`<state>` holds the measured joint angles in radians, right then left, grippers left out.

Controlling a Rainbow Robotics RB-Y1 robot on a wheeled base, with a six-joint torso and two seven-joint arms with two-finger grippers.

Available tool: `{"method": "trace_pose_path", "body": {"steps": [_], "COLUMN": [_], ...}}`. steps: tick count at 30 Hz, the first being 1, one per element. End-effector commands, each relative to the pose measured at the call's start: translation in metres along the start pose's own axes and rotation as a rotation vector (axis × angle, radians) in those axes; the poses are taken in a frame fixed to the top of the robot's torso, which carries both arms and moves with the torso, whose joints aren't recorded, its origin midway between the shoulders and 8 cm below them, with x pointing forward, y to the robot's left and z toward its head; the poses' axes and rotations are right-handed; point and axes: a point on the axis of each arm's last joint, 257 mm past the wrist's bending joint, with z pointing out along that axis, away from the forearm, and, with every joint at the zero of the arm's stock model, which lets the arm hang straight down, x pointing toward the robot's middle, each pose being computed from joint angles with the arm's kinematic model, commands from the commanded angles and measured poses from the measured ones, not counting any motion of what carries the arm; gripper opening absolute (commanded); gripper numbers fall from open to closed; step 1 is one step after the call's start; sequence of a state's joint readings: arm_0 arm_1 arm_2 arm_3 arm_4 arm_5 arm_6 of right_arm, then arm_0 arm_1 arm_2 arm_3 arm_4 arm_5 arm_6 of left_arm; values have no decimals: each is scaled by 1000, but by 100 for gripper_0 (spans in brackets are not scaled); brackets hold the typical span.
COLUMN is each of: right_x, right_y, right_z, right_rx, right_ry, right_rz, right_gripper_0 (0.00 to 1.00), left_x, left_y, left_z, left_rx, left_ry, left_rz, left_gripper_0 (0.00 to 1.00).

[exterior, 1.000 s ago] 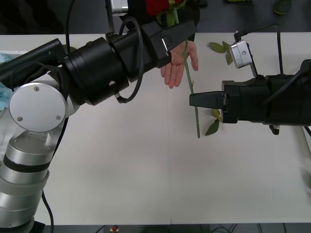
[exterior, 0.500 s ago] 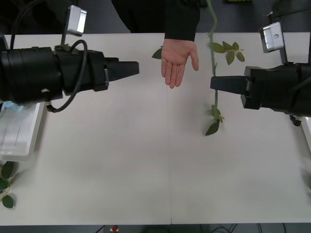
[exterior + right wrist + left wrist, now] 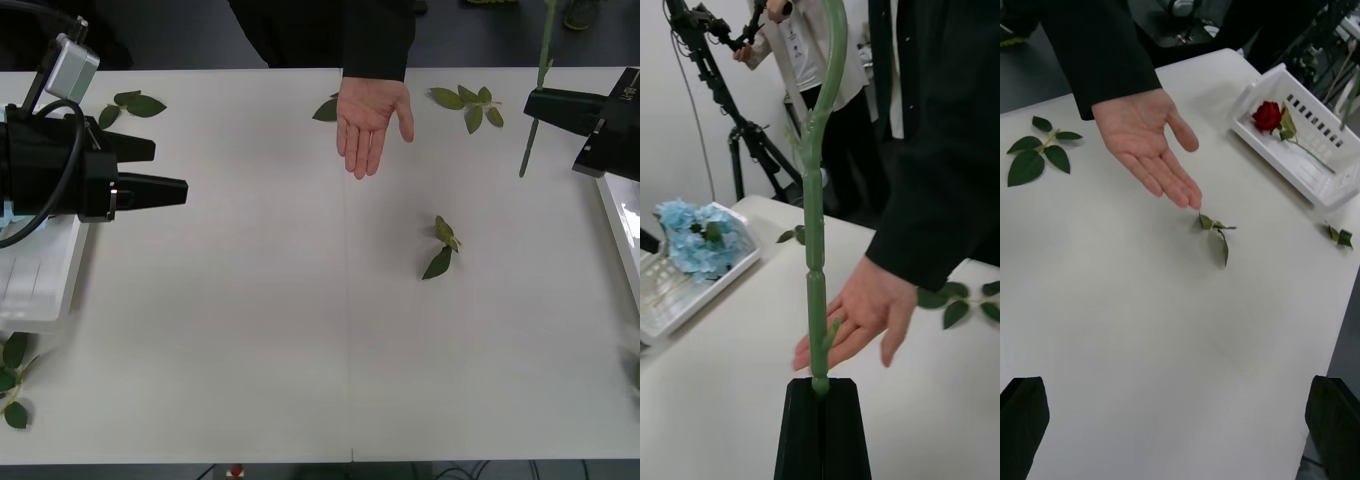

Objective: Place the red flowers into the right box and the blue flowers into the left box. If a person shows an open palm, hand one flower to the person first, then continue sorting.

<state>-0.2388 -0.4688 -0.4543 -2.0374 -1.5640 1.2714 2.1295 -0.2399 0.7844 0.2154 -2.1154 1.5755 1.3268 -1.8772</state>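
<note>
Count on inspection. Grippers: two, the left gripper (image 3: 186,189) and the right gripper (image 3: 528,97). Boxes: two, the left box (image 3: 40,270) and the right box (image 3: 1315,146). Open palm (image 3: 372,122): one. Red rose (image 3: 1268,116): one, in the right box. Green stem (image 3: 815,247): one. Blue flowers (image 3: 691,234): one mass, clusters not separable.

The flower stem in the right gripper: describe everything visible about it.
The stem is thin, green and plastic-looking, with knobby joints and small nubs along it. It stands upright, curving over near its upper end; no bloom is visible. Its lower end is clamped between the black fingers of the right gripper, held above the white table near the far right edge. The person's open hand lies palm-up well to the left of it, not touching it.
</note>
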Motion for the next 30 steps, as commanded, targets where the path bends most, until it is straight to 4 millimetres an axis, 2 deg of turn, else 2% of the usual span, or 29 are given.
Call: {"method": "trace_pose_path", "body": {"steps": [1, 4, 8, 13, 17, 22, 26, 30], "right_x": [-19, -22, -30, -38, -42, -44, -42, -42], "right_y": [-11, -21, -34, -38, -36, -35, -34, -32], "right_z": [14, 22, 38, 52, 61, 63, 64, 65], "right_rx": [55, 92, 148, 194, 214, 221, 217, 212], "right_ry": [-58, -92, -161, -223, -261, -272, -271, -274], "right_rz": [-187, -231, -295, -330, -330, -337, -337, -333], "right_gripper_0": [0, 0, 0, 0, 0, 0, 0, 0], "left_x": [3, 5, 6, 8, 8, 6, 4, -5], "left_y": [20, 34, 41, 52, 53, 50, 38, 21], "left_z": [-30, -44, -55, -63, -58, -48, -39, -31], "left_rx": [-48, -59, -15, -6, 23, 45, 88, 131], "left_ry": [31, 50, 42, 39, 15, -17, -22, -53], "left_rz": [82, 143, 172, 222, 263, 328, 349, 369], "left_gripper_0": [100, 100, 100, 100, 100, 100, 100, 100]}}
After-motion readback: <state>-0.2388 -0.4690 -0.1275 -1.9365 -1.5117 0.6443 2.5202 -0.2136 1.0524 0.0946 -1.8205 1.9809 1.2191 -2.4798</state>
